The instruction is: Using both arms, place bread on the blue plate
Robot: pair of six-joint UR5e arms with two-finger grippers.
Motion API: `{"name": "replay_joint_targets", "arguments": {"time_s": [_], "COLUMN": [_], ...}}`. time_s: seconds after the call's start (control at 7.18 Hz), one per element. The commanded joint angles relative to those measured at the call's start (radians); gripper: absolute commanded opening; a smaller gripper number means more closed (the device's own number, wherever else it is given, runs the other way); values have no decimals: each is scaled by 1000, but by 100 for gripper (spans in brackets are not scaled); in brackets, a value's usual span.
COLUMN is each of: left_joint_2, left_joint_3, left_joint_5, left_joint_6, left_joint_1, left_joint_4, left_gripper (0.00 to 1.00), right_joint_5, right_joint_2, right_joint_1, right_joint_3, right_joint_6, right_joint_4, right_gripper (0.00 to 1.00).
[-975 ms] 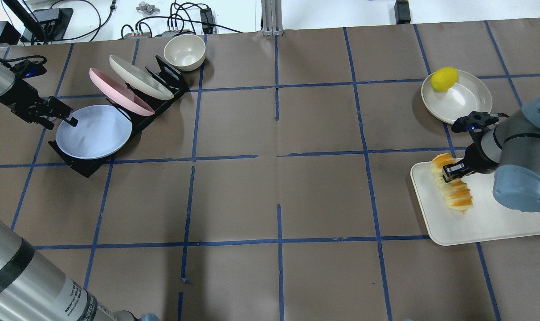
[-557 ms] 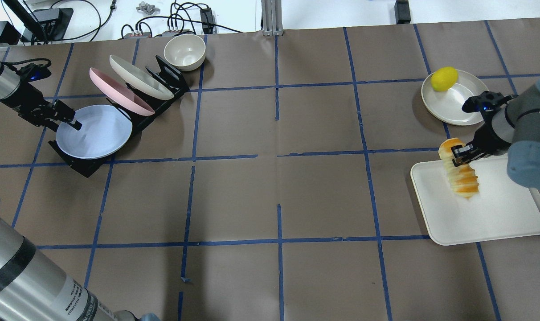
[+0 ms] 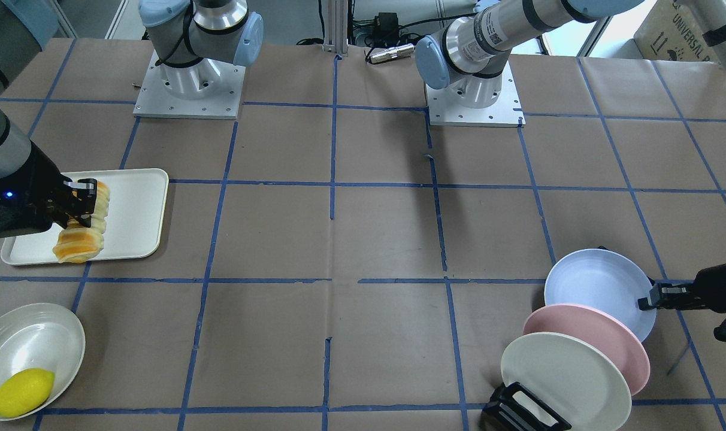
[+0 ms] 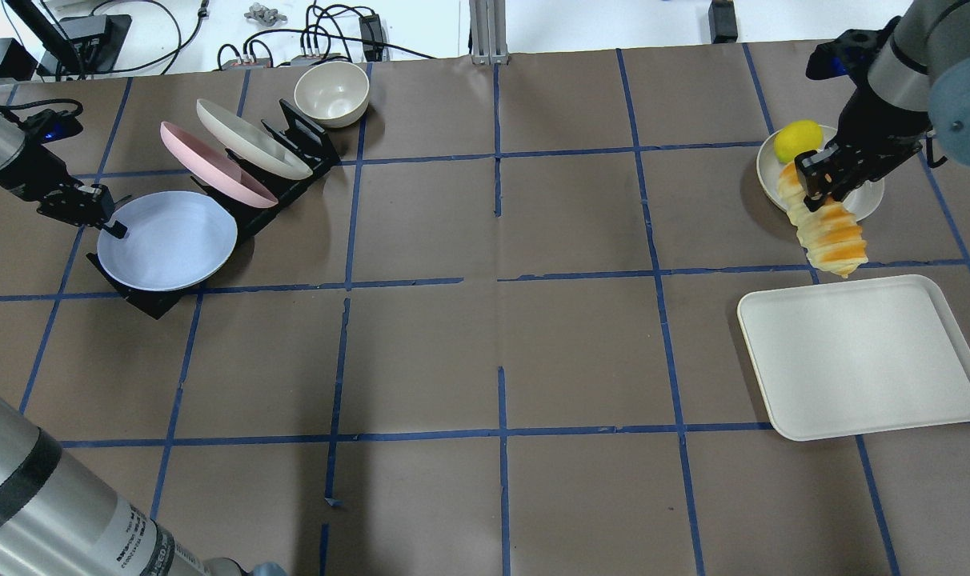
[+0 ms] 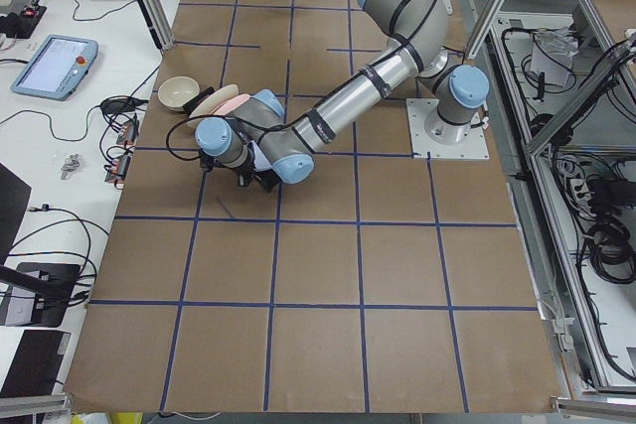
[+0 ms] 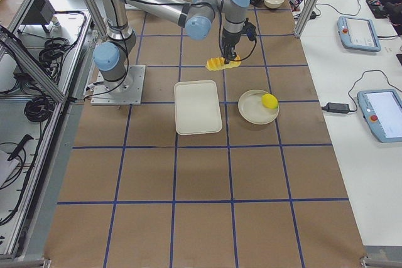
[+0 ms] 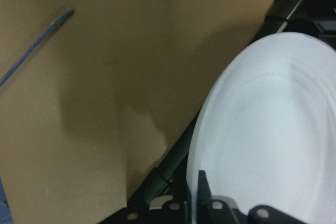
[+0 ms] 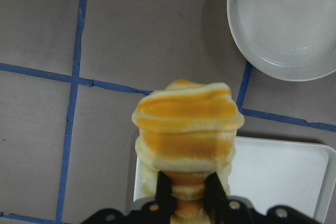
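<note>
The bread [image 4: 829, 228] hangs from my right gripper [image 4: 819, 182], which is shut on its upper end and holds it well above the table. In the right wrist view the bread [image 8: 186, 124] hangs over the far edge of the white tray [image 8: 278, 171]. The blue plate [image 4: 167, 240] leans in the front slot of the black rack [image 4: 297, 132]. My left gripper [image 4: 110, 226] is shut on the plate's left rim. In the left wrist view the plate's rim [image 7: 202, 145] runs between the fingers.
A pink plate [image 4: 213, 164] and a cream plate [image 4: 253, 138] stand in the rack behind the blue one. A cream bowl [image 4: 331, 92] sits beyond the rack. A lemon [image 3: 23, 392] lies in a white plate [image 3: 33, 341] next to the tray [image 4: 861, 360].
My right gripper has lifted the bread off the tray and raised it high. My left gripper has closed on the blue plate's left rim.
</note>
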Motion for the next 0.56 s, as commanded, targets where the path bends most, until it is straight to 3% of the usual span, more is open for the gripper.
{"name": "replay_joint_targets", "arguments": {"time_s": [0.0,0.42], "left_joint_2": [29,165], "left_joint_3": [32,-47], "left_joint_5": [29,81], "left_joint_6": [4,10], "left_joint_1": [3,3], "left_joint_4": [-47,-110], "left_gripper": [1,1], "right_joint_5": [-5,-36], "right_joint_2": [-4,-24], "right_joint_1": [31,94], "right_joint_3": [-13,-13], "right_joint_6": [31,72], "right_joint_4": [27,26], "right_gripper": [34,37]}}
